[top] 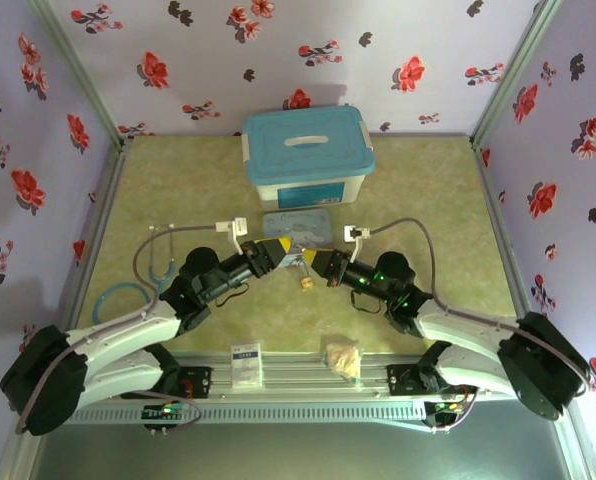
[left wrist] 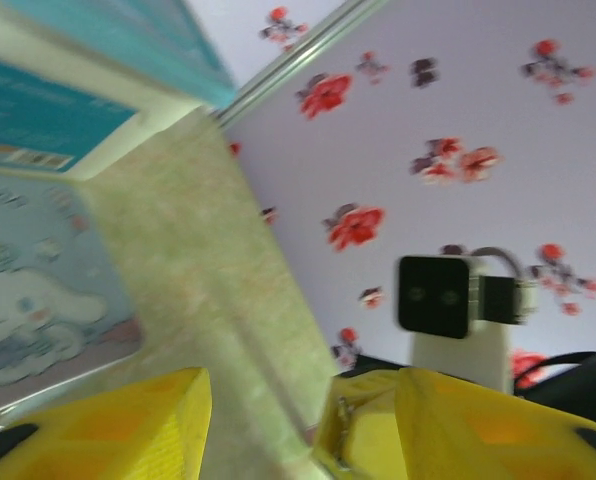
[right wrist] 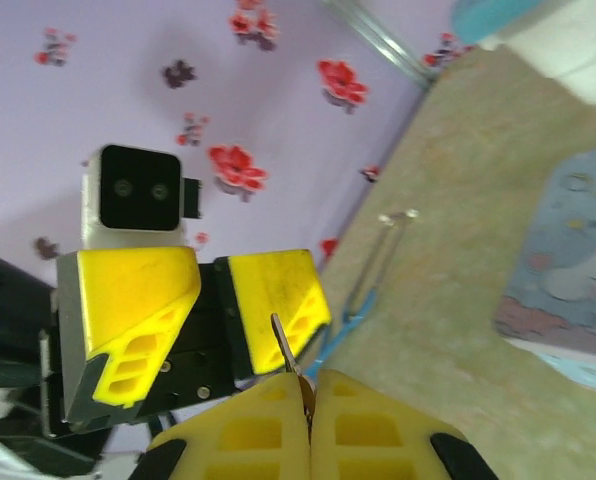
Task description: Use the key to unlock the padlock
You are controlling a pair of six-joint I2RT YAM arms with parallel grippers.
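The tiny brass padlock (top: 305, 285) lies on the green mat, just nearer than the two gripper tips, and nothing holds it. My right gripper (top: 314, 262) (right wrist: 311, 400) is shut on the key (right wrist: 284, 347), whose thin dark blade sticks out towards the left gripper. My left gripper (top: 284, 251) (left wrist: 303, 425) faces it tip to tip, open, with nothing between its yellow fingers (right wrist: 273, 295). In the left wrist view the key (left wrist: 342, 430) shows as a thin metal sliver on the right gripper's yellow finger.
A blue cartoon tin (top: 298, 225) lies flat just beyond the grippers, with a blue-lidded storage box (top: 308, 155) behind it. Blue tubing (top: 128, 295) lies to the left. A white card (top: 246, 362) and a beige wad (top: 343, 358) sit at the near edge.
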